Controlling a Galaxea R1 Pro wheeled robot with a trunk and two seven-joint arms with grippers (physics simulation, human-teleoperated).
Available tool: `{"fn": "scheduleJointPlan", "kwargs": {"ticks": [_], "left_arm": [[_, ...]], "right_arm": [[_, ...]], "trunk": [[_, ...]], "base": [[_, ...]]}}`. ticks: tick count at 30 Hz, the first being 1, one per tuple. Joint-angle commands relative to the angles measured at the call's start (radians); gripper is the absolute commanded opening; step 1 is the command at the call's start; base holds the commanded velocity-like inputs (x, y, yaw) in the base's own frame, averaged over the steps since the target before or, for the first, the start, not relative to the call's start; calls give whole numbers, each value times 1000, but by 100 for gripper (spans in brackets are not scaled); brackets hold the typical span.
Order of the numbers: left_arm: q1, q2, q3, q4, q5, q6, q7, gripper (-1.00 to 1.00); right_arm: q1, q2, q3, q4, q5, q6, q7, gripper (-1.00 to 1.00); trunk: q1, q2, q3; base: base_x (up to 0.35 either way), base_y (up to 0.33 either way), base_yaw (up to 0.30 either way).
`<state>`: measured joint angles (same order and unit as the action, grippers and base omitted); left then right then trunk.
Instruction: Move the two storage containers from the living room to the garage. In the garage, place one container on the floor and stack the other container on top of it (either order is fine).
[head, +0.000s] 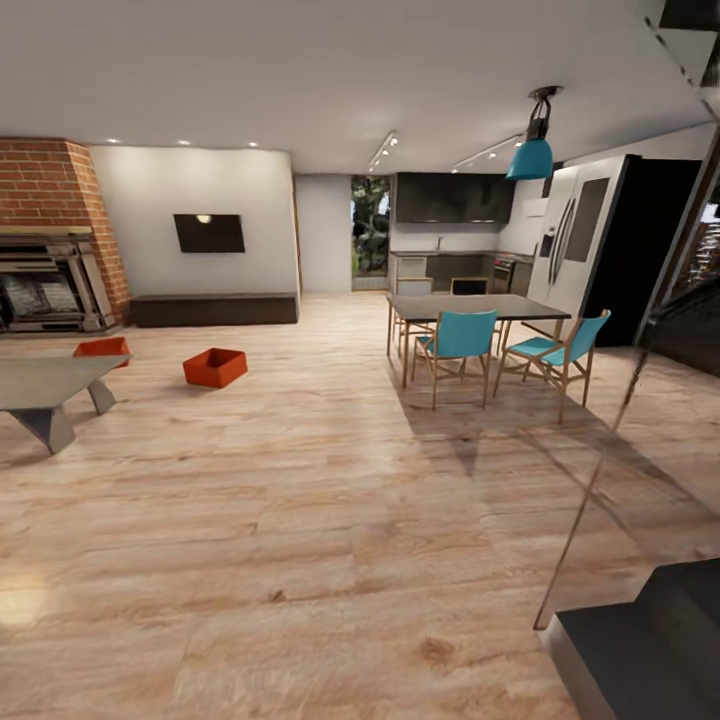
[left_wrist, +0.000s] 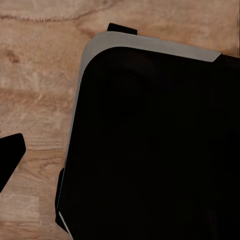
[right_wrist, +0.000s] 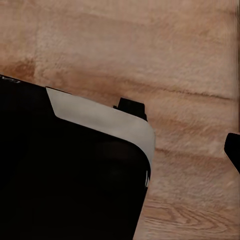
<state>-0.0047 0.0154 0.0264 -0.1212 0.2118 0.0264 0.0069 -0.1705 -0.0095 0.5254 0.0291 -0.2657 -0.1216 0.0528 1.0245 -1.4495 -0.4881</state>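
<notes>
The two storage containers sit on the living room's light wood plank floor (head: 330, 520), far left in the head view. One orange-red bin (head: 215, 367) stands in the open with its hollow showing nothing inside. The other (head: 101, 348) lies farther left, partly hidden behind the grey coffee table (head: 45, 385), so its contents cannot be told. A wide bare stretch of planks runs from the near edge to both bins. The brick fireplace (head: 50, 240) closes the far left. A dining table (head: 470, 307) with teal chairs (head: 460, 340) bounds the right, and a dark stair edge (head: 640, 650) cuts the near right corner. Both wrist views look down on the same planks past the robot's black, grey-rimmed base (left_wrist: 150, 145). Whether either claw is spread or pressed together cannot be told.
</notes>
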Motion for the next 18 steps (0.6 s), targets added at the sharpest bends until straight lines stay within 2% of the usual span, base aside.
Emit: {"fn": "scheduleJointPlan", "kwargs": {"ticks": [1,6,18], "left_arm": [[0,0,2,-2,4,3,1,100],[0,0,2,-2,4,3,1,100],[0,0,2,-2,4,3,1,100]], "right_arm": [[-1,0,7,3,-10,-6,6,100],[-1,-1,9,3,-10,-6,6,100],[-1,0,11,3,-12,-5,4,100]], "trunk": [[1,0,-1],[1,0,-2],[1,0,-2]], "base": [[323,0,-244],[323,0,-96],[323,0,-6]]}}
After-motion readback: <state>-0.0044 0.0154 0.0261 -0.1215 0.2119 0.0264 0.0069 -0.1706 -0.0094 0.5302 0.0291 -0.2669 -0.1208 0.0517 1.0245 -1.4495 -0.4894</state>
